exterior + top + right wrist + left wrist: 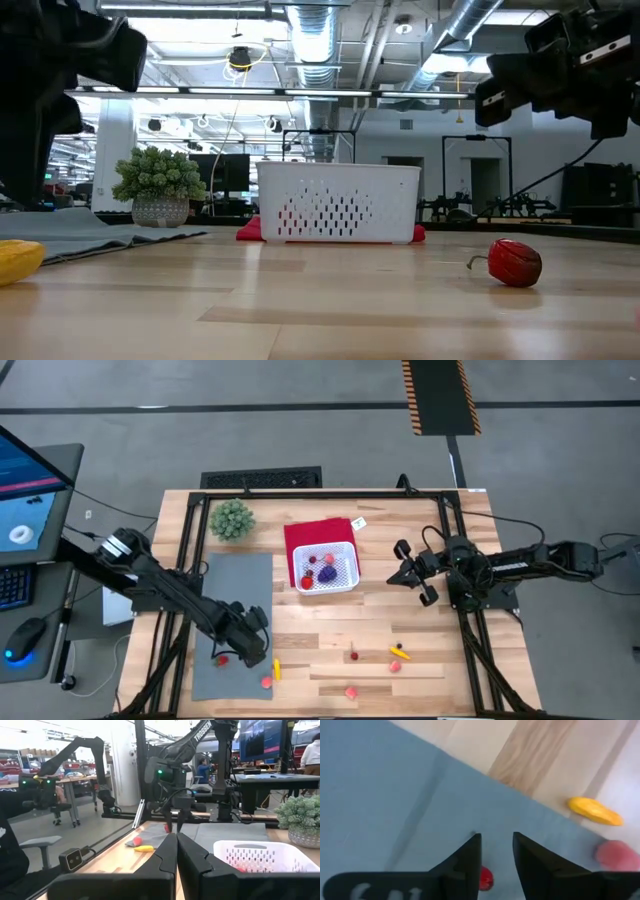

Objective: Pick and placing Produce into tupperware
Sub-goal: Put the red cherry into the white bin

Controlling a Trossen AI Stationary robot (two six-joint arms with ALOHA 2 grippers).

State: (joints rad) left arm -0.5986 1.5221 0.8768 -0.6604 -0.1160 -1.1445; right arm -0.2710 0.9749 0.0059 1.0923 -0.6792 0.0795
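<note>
The white latticed tupperware stands on a red cloth and holds red, pink and purple produce. Loose produce lies near the table's near edge: a yellow piece, a pink piece and a red piece on or beside the grey mat, with more to the right. My left gripper hangs open low over the mat, pointing down, with the small red piece at one finger's inner edge. My right gripper is shut and empty, raised to the right of the tupperware. My left gripper has the small red piece partly hidden behind one finger. Whether that finger touches it, I cannot tell. The piece lies on the mat and does not span the gap between the fingers.
A green bushy plant in a pot stands at the far left corner of the table. The grey mat covers the left side. A stemmed red piece and a yellow one lie on the near wood. Bare wood shows between mat and right arm.
</note>
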